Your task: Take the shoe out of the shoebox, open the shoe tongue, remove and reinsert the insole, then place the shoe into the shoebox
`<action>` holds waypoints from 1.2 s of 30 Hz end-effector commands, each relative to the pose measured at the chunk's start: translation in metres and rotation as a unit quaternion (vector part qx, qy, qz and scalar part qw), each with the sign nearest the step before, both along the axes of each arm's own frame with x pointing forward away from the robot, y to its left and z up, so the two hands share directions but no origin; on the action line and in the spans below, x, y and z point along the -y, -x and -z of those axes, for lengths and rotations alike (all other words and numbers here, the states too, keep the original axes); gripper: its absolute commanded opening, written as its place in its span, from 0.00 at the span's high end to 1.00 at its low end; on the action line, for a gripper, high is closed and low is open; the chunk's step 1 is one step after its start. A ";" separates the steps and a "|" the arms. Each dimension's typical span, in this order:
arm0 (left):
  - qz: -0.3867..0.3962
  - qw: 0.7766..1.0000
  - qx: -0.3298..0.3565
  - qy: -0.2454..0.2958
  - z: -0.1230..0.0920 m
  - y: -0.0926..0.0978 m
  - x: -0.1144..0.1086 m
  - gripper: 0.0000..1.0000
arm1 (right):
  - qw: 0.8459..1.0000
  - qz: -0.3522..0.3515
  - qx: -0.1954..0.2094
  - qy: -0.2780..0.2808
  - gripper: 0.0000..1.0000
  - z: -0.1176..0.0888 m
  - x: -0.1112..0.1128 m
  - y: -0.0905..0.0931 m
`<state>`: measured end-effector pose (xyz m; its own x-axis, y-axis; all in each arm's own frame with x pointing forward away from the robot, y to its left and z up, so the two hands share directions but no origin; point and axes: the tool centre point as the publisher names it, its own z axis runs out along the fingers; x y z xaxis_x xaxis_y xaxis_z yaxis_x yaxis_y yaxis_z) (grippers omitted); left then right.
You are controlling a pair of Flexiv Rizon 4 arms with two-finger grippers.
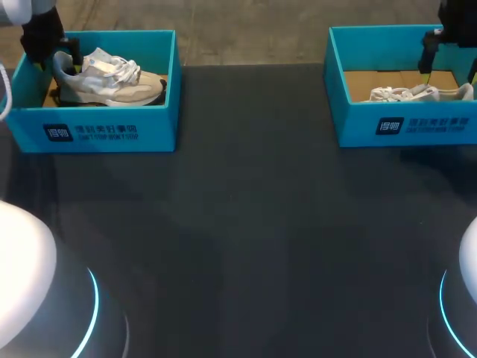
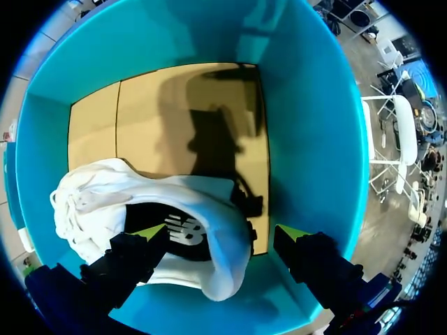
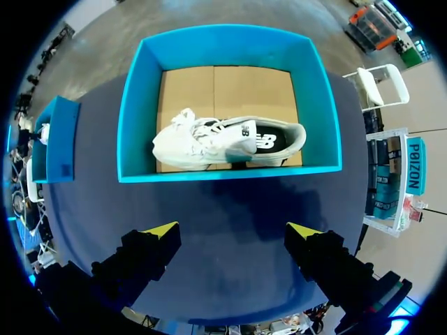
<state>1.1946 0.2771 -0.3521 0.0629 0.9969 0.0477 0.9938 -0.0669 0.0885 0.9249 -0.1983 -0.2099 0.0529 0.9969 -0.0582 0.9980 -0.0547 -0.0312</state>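
Left wrist view: the heel of the shoe (image 2: 185,230) is found between the wide-open fingers of the left gripper (image 2: 222,235); the toe is pointed sideways, past one finger.

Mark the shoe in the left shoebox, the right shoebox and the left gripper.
left shoe (image 1: 112,78): head view, on its laced upper.
right shoebox (image 1: 406,123): head view, on its front wall.
left gripper (image 2: 220,234): left wrist view, midway between its open fingers, at that shoe's heel.

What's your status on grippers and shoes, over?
Left gripper open, down in left shoebox, astride left sneaker heel. Right gripper open, empty, raised; right shoebox ahead, right sneaker inside. Nothing blocking.
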 end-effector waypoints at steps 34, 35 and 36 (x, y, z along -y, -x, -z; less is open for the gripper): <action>0.004 1.000 -0.023 -0.020 0.030 -0.002 -0.003 1.00 | 1.000 0.000 0.001 0.000 0.00 0.000 0.000 0.001; 0.004 1.000 -0.023 -0.020 0.029 -0.002 -0.003 1.00 | 1.000 0.000 0.001 0.000 0.00 0.000 0.000 0.001; 0.004 1.000 -0.023 -0.020 0.028 -0.001 -0.003 1.00 | 1.000 0.000 0.001 0.000 0.00 0.000 0.000 0.001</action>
<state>1.1972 0.2822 -0.3798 0.0720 0.9938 0.0847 0.9963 -0.0757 0.0417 0.9249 -0.1982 -0.2098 0.0528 0.9969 -0.0583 0.9980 -0.0547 -0.0311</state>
